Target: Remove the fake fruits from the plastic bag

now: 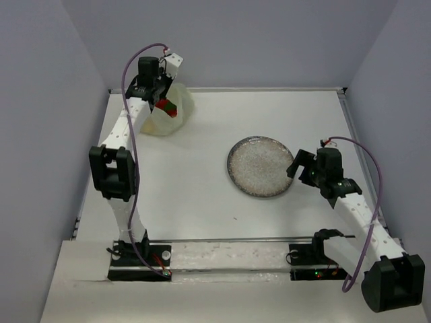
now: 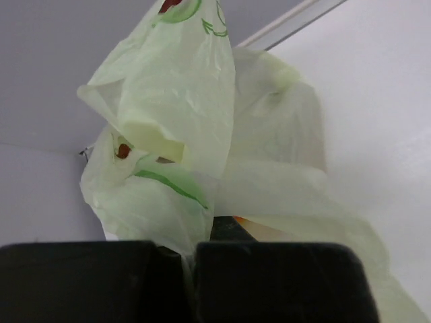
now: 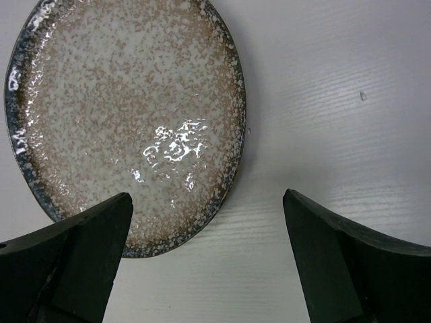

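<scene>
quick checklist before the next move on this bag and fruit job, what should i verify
1. Left tool shut on the plastic bag: ok, the film is pinched between its jaws.
2. Fake fruits inside the bag: ok, red shows through in the top view; how many, cannot tell.
3. Bag mouth open enough to reach in: cannot tell.
4. Right tool open and holding nothing: ok.
5. Plate bare: ok, nothing lies on it.
</scene>
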You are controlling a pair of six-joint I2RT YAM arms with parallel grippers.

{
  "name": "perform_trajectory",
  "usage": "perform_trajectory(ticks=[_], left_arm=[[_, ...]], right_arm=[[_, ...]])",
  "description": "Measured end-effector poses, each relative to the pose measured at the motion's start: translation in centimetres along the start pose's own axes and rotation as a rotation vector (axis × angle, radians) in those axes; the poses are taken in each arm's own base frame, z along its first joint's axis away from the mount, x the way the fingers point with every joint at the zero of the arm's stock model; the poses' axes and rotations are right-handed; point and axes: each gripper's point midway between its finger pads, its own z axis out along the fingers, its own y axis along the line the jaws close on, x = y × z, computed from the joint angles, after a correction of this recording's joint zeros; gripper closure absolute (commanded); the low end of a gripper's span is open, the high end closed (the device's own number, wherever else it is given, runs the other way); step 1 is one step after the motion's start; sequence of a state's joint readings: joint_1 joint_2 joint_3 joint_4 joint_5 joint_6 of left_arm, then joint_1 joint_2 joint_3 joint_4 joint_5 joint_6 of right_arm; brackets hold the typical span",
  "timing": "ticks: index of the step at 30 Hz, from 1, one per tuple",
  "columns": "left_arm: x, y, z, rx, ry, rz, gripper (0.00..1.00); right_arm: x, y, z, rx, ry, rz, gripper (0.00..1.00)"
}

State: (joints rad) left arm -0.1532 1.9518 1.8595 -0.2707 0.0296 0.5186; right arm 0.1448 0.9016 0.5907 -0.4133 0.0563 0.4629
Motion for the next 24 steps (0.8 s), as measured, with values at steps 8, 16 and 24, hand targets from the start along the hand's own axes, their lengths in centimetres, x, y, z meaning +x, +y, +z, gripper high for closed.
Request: perform_trajectory(ticks=[8, 16, 24], left_arm=[[-7.3, -5.8, -17.3, 0.242, -0.321, 0.107, 1.0], [-4.6, -9.8, -23.7, 0.376, -0.348, 0.097, 1.0], [-1.9, -12.7, -21.4, 0.433, -0.192, -0.072, 1.0]], right_arm=[[-1.9, 2.5, -1.6, -0.116, -0.037, -0.032, 0.14], [-5.5, 12.0, -5.3, -0.473, -0.064, -0.128, 0.15], [-8.0, 22.7, -9.7, -0.759, -0.129, -0.269, 0.15]])
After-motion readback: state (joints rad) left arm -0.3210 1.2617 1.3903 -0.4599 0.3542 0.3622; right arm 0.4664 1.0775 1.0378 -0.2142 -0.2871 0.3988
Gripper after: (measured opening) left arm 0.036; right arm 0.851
